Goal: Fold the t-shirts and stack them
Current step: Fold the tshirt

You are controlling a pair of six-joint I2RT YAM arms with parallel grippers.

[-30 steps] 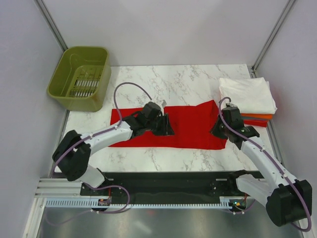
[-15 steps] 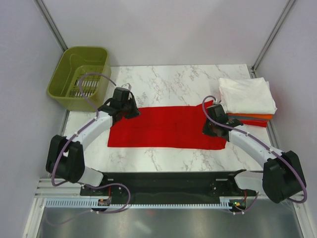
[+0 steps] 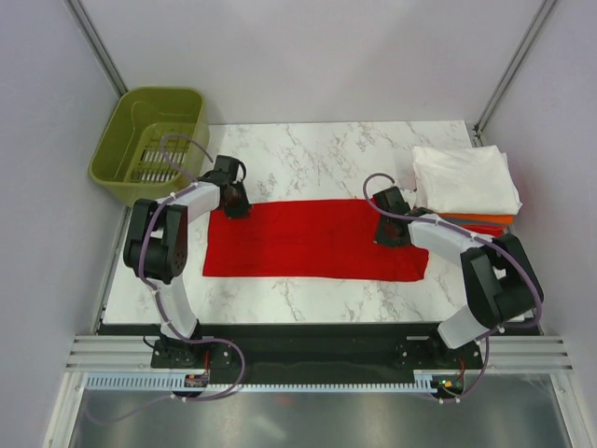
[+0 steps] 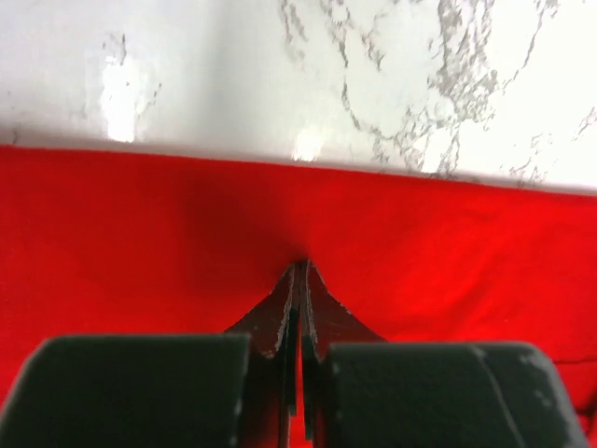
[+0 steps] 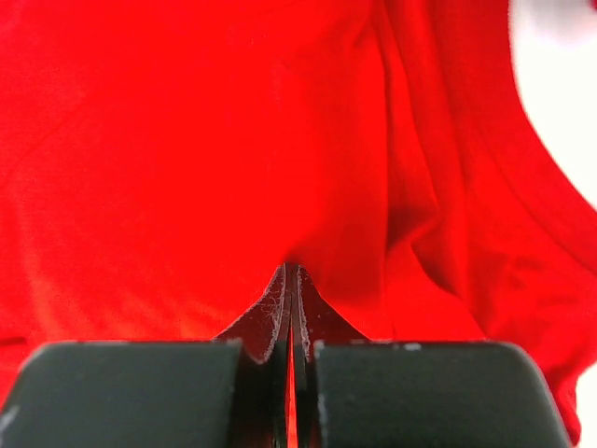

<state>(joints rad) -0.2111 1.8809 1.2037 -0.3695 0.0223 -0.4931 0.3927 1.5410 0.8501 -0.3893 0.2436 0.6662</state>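
A bright red t-shirt (image 3: 312, 241) lies flat on the marble table (image 3: 317, 154), folded into a long rectangle. My left gripper (image 3: 233, 203) is at its far left corner. In the left wrist view that gripper (image 4: 301, 266) is shut, tips touching the red cloth (image 4: 140, 224) just inside its far edge. My right gripper (image 3: 385, 231) is over the shirt's right end, where the cloth creases. There too the gripper (image 5: 290, 269) is shut, tips down on the red cloth (image 5: 140, 140). No cloth is lifted. Folded t-shirts are stacked at the right, white (image 3: 465, 177) above orange (image 3: 490, 220).
An olive-green plastic basket (image 3: 154, 145) stands at the table's far left corner. Grey walls with metal posts close in the sides and back. The black base rail (image 3: 298, 350) runs along the near edge. Bare marble (image 4: 280, 65) shows beyond the shirt's far edge.
The left arm swept outward over the shirt, from its middle to the far left corner; the right moved slightly inward at the right end. Both jaws closed. The shirt's far edge now lies straight.
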